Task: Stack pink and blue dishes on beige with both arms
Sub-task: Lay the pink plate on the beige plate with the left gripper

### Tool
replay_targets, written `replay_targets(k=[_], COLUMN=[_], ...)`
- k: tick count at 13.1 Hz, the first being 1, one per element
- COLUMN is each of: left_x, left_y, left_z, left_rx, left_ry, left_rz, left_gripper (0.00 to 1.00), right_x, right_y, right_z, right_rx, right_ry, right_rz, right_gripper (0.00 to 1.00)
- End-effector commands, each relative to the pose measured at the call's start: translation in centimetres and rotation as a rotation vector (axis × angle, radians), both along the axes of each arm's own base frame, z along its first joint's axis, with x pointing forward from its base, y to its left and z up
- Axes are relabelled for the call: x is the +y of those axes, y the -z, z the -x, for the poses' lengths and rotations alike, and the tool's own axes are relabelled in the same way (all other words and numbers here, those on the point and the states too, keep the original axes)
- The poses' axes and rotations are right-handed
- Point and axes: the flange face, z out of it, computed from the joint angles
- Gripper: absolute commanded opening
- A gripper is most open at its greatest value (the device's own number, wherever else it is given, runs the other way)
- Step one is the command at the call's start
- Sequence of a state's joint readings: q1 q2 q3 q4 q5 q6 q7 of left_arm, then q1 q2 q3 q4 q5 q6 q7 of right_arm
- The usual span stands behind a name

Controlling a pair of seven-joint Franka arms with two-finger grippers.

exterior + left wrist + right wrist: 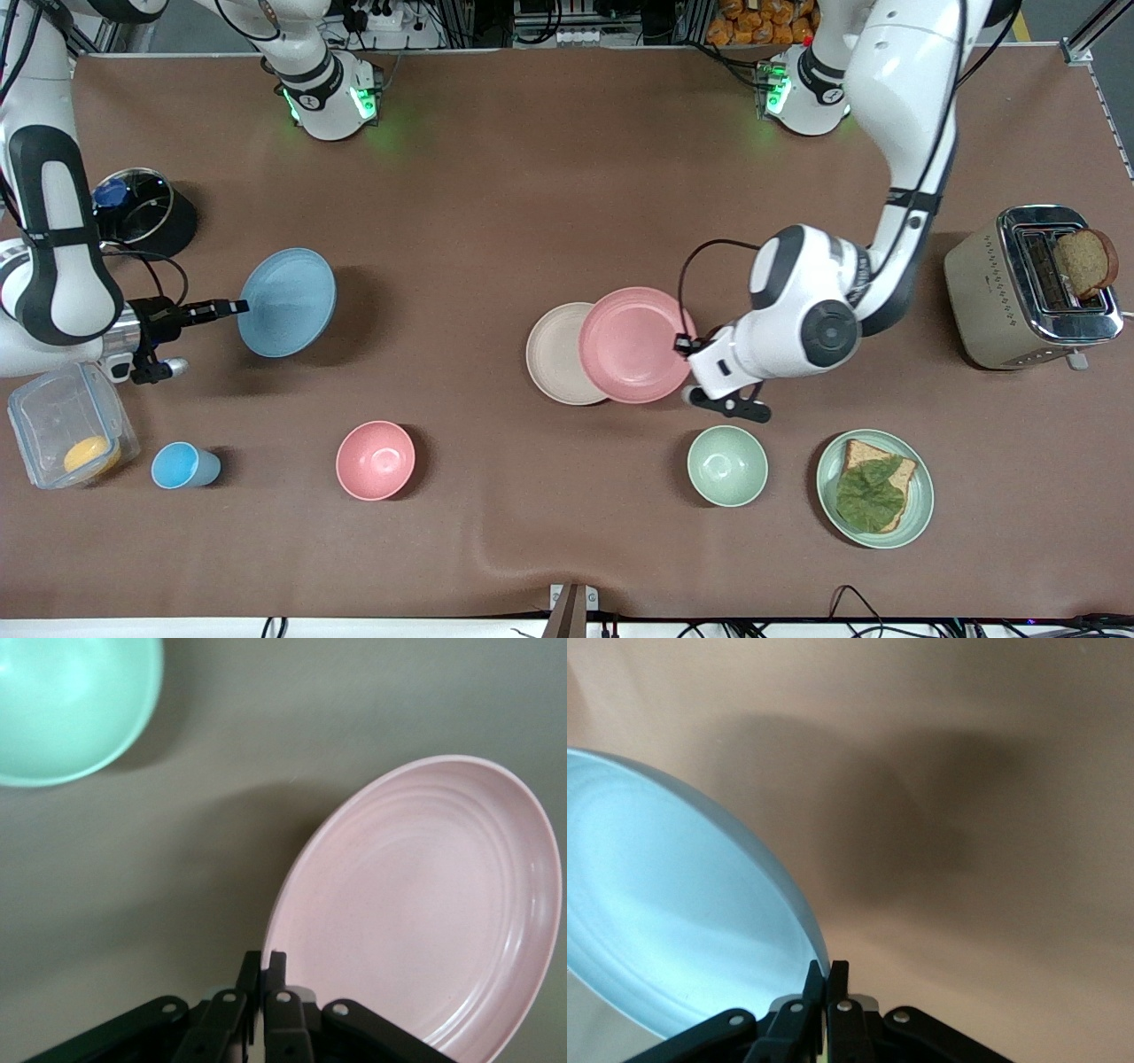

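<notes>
My left gripper (684, 344) is shut on the rim of the pale pink plate (636, 345), which hangs tilted and partly over the beige plate (554, 353) lying on the table. In the left wrist view the pink plate (425, 904) fills one side, its rim pinched in the left gripper (267, 964). Toward the right arm's end, my right gripper (237, 307) is shut on the rim of the light blue plate (287, 301), held up above the table. The right wrist view shows the blue plate (673, 930) clamped at its edge by the right gripper (826, 973).
A pink bowl (376, 460), blue cup (182, 466) and clear food box (71, 436) lie nearer the camera, with a green bowl (727, 465) and a green plate with a sandwich (875, 488). A toaster (1032, 285) stands at the left arm's end; a black pot (142, 209) by the right arm.
</notes>
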State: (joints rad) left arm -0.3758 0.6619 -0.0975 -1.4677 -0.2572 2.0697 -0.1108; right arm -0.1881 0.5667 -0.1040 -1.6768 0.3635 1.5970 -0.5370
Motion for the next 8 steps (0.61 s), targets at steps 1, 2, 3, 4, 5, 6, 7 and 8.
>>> replay_targets(k=[1,2,3,4,5,6,7,8], left_x=[-5.8,-6.5,-6.4,-6.5,-6.8,-6.1,-5.9,-5.9], left_y=[2.5,3.4,4.0,4.3,4.5,4.0,3.5,2.6], left_z=[1.7,2.2,2.2,2.3,2.5,2.0,1.8,1.6], left_rx=[-0.026,-0.024,-0.030,-0.030,-0.031,-0.046,-0.059,-0.073], left_ry=[-0.019,-0.014,-0.002,0.002,0.010,0.031,0.037,0.033], left_rz=[-0.003,-0.014,-0.030,-0.041,-0.044,-0.044,-0.048,-0.048], left_gripper=[0.00,0.00,0.00,0.00,0.43,0.99,1.00,1.00], right_x=[1.6,2.3,3.0,4.0,5.3,6.9,8.5,10.2], right_y=[-1.3,-1.6,-1.8,-2.2,-2.6,-2.9,-3.2,-3.6], right_z=[-1.0,-1.4,-1.7,-2.1,-2.5,-2.9,-3.3,-3.7], right_rx=[0.016,0.014,0.016,0.021,0.028,0.034,0.041,0.047], right_ry=[-0.013,-0.013,-0.010,-0.008,-0.012,-0.008,0.002,0.009], right_rz=[0.044,0.054,0.064,0.077,0.088,0.108,0.127,0.147], right_gripper=[0.00,0.00,0.00,0.00,0.00,0.00,0.00,0.00])
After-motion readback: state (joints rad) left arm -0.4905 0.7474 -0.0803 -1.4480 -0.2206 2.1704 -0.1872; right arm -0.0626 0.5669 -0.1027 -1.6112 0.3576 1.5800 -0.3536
